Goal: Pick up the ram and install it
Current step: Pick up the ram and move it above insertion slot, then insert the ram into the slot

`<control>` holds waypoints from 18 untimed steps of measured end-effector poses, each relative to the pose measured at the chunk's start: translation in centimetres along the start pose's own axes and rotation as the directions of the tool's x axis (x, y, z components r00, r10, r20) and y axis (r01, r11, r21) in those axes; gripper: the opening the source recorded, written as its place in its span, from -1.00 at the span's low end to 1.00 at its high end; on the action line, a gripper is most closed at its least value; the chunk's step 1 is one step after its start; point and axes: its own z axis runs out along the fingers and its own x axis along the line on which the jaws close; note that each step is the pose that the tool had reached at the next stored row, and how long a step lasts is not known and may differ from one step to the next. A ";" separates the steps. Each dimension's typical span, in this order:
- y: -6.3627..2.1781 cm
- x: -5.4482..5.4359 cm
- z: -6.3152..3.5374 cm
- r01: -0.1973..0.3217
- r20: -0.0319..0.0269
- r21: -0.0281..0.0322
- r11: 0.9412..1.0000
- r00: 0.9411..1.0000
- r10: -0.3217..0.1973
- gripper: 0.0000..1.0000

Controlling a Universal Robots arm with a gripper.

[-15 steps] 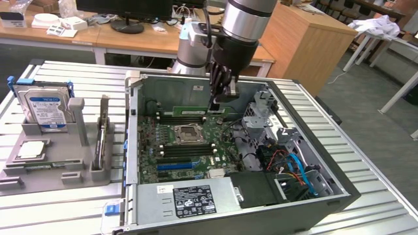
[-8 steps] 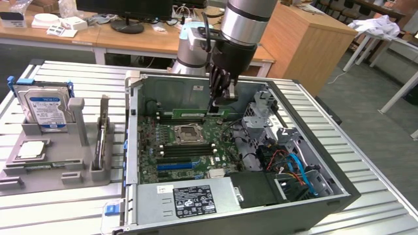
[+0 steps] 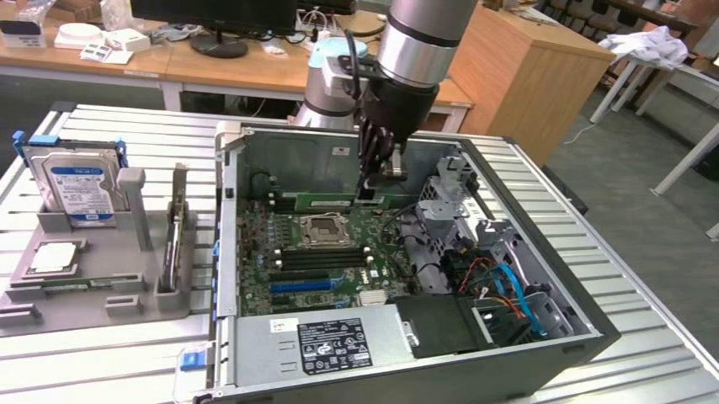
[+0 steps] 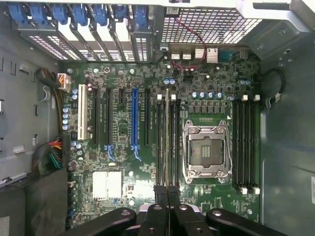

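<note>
The fingers (image 4: pixel 161 195) are closed on the ram (image 3: pixel 332 202), held on edge just beside the CPU socket (image 3: pixel 322 229), at the exterior view's centre.

Exterior view looks down obliquely; wrist view, perhaps nearer, straight down; shared: motherboard (image 3: pixel 261 286) (image 4: pixel 147 73).

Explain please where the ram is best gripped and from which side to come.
Grip the ram across its two flat faces at the upper long edge, coming from straight above. It stands on edge along the memory slots, so only that thin top is free; the gripper pinches it this way.
</note>
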 end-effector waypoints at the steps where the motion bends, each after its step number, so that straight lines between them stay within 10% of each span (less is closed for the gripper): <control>1: 0.00 0.0 0.09 0.000 0.000 0.000 1.000 1.000 0.000 -0.77; 18: 0.43 0.0 0.36 0.000 0.000 0.000 1.000 1.000 0.000 -0.77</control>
